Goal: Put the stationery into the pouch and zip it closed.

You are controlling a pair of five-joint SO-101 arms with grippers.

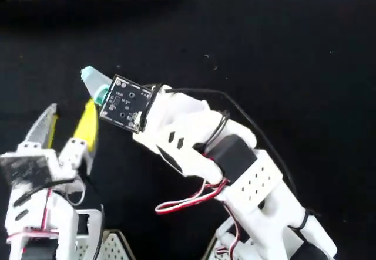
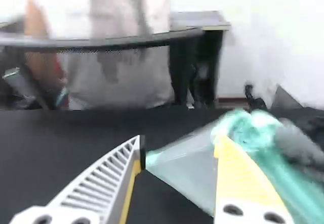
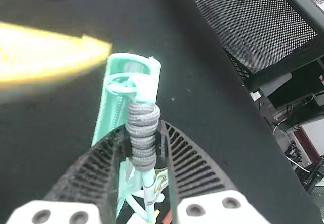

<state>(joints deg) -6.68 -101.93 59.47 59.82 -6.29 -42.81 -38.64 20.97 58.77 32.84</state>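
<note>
Bench (image 1: 264,54): black, beneath the pouch (image 1: 91,78).
Right end effector (image 3: 144,133): clamped on the pouch's grey cord (image 3: 142,120) — likely to pull the zip.
Left end effector (image 1: 66,125): wide, beside the pouch end — probably to brace it.

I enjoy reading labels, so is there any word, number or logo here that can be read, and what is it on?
None of the text here can be read.
White markings on the circuit board at one arm's wrist: too small to read.
Coloured print on the printed label inside the pouch: too blurred to read.
</note>
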